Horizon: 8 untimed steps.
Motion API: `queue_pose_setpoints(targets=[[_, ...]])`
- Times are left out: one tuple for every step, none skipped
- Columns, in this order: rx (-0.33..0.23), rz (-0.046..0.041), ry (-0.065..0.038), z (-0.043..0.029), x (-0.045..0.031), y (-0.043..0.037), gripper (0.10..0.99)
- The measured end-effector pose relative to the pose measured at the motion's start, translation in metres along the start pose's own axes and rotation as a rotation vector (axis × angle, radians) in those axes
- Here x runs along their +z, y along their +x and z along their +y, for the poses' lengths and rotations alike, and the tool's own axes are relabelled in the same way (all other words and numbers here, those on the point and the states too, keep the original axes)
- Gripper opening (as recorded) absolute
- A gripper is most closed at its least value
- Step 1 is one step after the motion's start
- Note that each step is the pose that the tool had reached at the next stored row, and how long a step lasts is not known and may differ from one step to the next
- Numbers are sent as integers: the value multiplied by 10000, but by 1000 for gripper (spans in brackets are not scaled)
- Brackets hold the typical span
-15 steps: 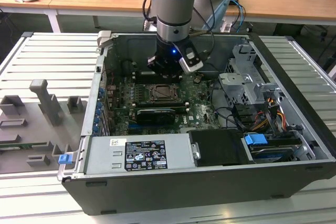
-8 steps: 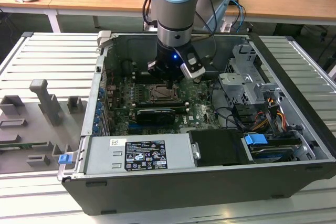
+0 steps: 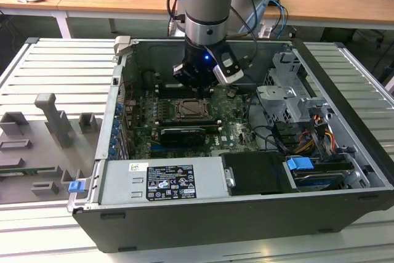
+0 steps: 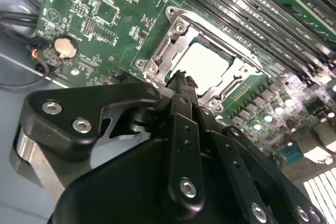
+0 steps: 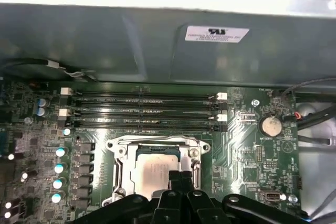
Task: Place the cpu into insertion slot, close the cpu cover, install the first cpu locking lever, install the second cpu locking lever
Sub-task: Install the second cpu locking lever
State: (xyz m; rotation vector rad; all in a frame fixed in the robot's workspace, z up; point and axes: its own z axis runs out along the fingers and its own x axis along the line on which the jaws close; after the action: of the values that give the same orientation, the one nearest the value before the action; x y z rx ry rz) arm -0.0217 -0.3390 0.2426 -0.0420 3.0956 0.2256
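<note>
In the exterior view, the case (image 3: 345, 170) is seen lying open, with the gripper (image 3: 198, 85) hung just above the slot (image 3: 192, 110). In both wrist views, the cpu (image 5: 152, 170) is seated in the slot under the closed cover (image 5: 119, 165). The fingers (image 5: 181, 179) are pressed together, holding nothing.

Pale beige-silver cpu (image 5: 153, 172), silvery cpu cover (image 5: 118, 169), green motherboard (image 5: 247, 156)
</note>
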Motion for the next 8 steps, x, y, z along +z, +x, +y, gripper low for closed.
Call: queue_pose_setpoints(targets=[[-1, 0, -1, -7, -1, 0, 106], [1, 0, 1, -30, -5, 2, 106], [1, 1, 1, -46, -8, 3, 106], [1, 0, 1, -70, -11, 5, 106], [1, 0, 1, -108, -17, 7, 106], [1, 1, 2, -134, -20, 8, 106], [1, 3, 2, -159, -23, 8, 106], [7, 36, -6, -190, -24, 9, 106]])
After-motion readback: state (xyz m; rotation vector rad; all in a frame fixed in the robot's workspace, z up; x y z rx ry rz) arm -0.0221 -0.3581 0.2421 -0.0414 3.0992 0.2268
